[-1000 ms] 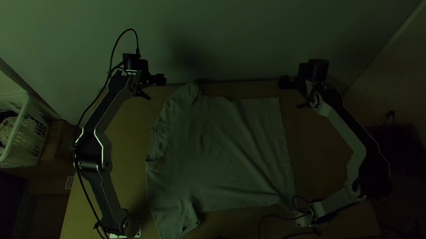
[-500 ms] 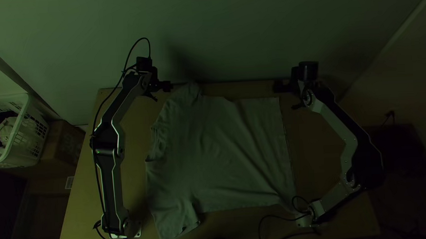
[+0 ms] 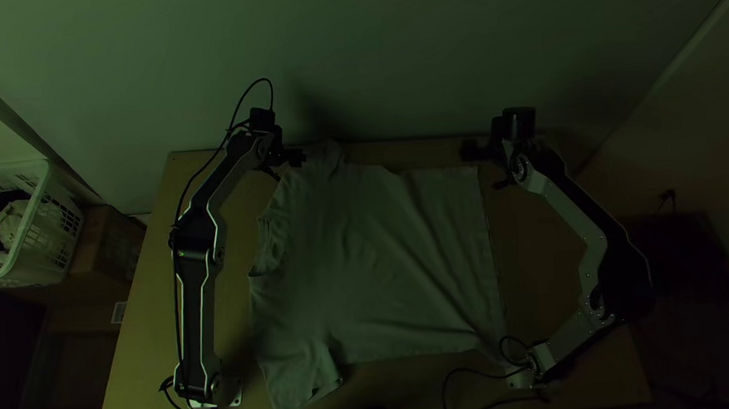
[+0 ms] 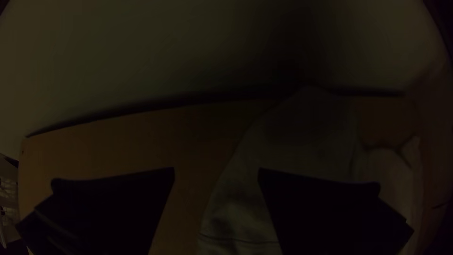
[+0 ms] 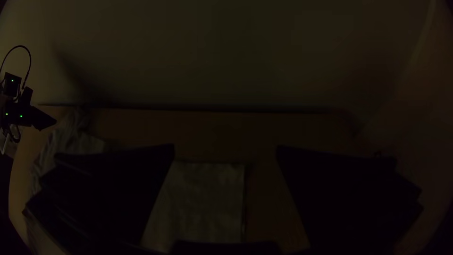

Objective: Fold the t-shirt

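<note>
t-shirt (image 3: 375, 254): spread nearly flat on the table (image 3: 151, 349), collar (image 3: 271, 243) towards the left arm, hem (image 3: 492, 256) towards the right; rumpled round the collar and both sleeves, not folded yet.
left gripper (image 4: 216, 169): wide apart, holding nothing, poised by the far sleeve (image 3: 321, 161).
right gripper (image 5: 225, 147): wide too, with nothing gripped, near the far hem corner (image 3: 473, 172).
next grip: probably far sleeve and far hem corner together; lower both grippers close to the wood, slip one finger under the cloth, then pinch.
fold: lift in step, keep the far edge taut between the grippers, carry towards the near sleeve (image 3: 308, 391) and lay down slowly; could twist or drag if pulled unevenly.
left arm (image 3: 196, 296): stretched up beside the collar, wrist angled in over the cloth's edge.
right arm (image 3: 582, 226): bowed outward at the elbow, wrist turned back inward.
</note>
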Motion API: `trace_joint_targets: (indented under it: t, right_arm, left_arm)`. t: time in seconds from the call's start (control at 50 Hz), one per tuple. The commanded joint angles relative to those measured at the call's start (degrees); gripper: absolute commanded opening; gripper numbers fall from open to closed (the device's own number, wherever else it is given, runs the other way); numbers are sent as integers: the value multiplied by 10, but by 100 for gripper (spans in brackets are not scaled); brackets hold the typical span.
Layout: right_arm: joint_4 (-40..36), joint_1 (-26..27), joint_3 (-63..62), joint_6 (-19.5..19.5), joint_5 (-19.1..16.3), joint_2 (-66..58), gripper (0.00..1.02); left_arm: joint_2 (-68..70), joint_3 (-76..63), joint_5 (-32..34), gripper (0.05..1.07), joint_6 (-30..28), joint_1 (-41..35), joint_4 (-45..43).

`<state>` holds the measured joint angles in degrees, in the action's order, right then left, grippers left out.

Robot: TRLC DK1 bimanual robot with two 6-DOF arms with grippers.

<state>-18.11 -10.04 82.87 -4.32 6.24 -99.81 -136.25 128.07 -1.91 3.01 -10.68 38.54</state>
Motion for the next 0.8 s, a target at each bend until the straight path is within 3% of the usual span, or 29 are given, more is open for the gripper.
trace_joint_targets:
  t: [0.0,0.34,0.5,0.6,0.74,0.78]
  right_arm:
    - [-1,-4,-5,-13,4,-11,98]
    - [-2,-9,-25,-35,4,-3,98]
    - [-2,-7,-29,-38,4,-3,98]
    - [-2,-5,-27,-39,4,-3,98]
    - [-2,-5,-26,-45,4,-11,98]
    - [-3,-4,-28,-46,4,-16,98]
  left_arm:
    - [-16,17,6,91,-2,-5,0]
    - [-48,21,-2,90,-12,-16,-21]
    - [-59,21,-3,65,-24,-22,-18]
    - [-66,20,-5,63,-29,-24,-2]
    - [-60,20,-5,7,-37,-24,2]
    - [-57,19,-5,8,-36,-22,3]
